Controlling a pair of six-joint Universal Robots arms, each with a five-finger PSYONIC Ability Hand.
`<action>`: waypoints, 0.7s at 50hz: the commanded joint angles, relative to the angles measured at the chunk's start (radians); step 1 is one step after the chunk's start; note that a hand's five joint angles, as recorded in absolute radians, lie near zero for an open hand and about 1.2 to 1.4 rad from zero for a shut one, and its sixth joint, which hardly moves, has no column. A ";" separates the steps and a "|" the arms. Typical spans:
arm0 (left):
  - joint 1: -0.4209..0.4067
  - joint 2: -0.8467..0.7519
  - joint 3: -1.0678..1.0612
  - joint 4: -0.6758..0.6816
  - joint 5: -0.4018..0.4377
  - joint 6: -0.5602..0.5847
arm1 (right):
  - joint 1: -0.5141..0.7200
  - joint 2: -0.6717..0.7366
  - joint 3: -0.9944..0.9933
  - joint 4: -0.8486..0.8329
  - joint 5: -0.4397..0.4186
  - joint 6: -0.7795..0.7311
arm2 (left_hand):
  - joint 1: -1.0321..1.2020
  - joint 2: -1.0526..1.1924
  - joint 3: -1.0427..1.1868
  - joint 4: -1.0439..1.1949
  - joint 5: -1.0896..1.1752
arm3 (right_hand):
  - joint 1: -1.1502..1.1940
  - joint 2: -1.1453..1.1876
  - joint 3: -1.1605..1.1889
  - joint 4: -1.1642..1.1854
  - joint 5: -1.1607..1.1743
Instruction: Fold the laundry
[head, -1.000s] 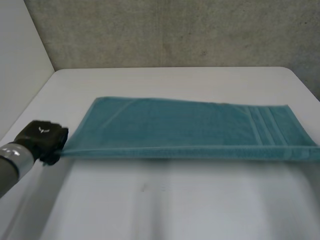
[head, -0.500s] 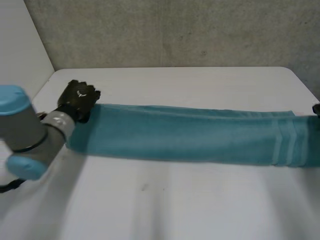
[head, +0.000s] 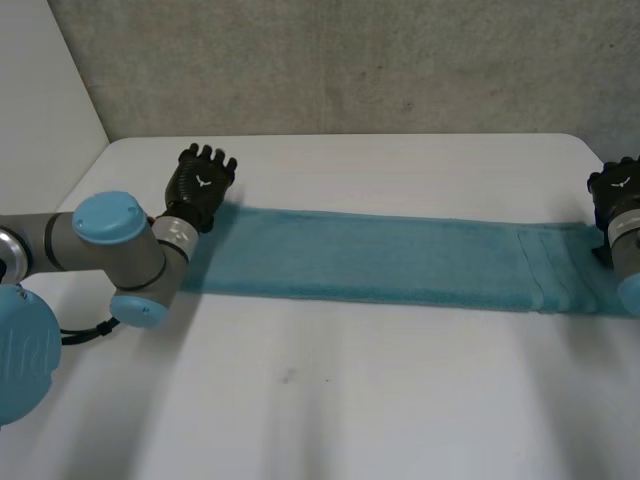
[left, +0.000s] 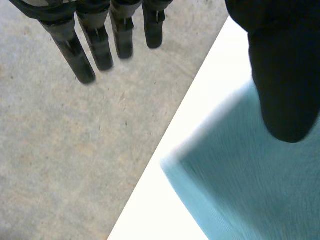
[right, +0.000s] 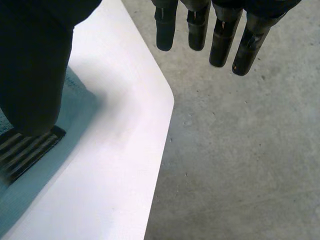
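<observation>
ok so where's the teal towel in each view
Head view: teal terry towel, a long strip across the white table.
Left wrist view: its corner beside the thumb of the left hand.
Right wrist view: its end by the thumb of the right hand.
Shared landmark: the table's edge.

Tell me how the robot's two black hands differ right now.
The left hand sits at the plain end of the teal towel; the right hand sits at its striped end. The left hand has bare table on its outer side; the right hand is at the table's edge. Both are open, fingers straight, thumbs over the towel.
</observation>
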 joint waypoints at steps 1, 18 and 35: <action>-0.021 0.152 -0.164 0.049 -0.012 -0.006 | -0.017 -0.142 0.059 0.005 0.006 0.159 | -0.030 -0.091 -0.103 -0.090 -0.085 | -0.038 -0.059 -0.059 -0.069 -0.086; -0.027 0.598 -0.620 0.020 -0.014 -0.340 | -0.153 -0.490 0.371 0.256 -0.247 0.345 | -0.030 -0.091 -0.103 -0.090 -0.085 | -0.005 -0.026 -0.026 -0.036 -0.052; -0.030 0.623 -0.715 -0.011 -0.012 -0.525 | -0.308 -0.349 0.448 0.218 -0.472 0.304 | -0.030 -0.091 -0.103 -0.090 -0.085 | 0.422 0.400 0.401 0.391 0.374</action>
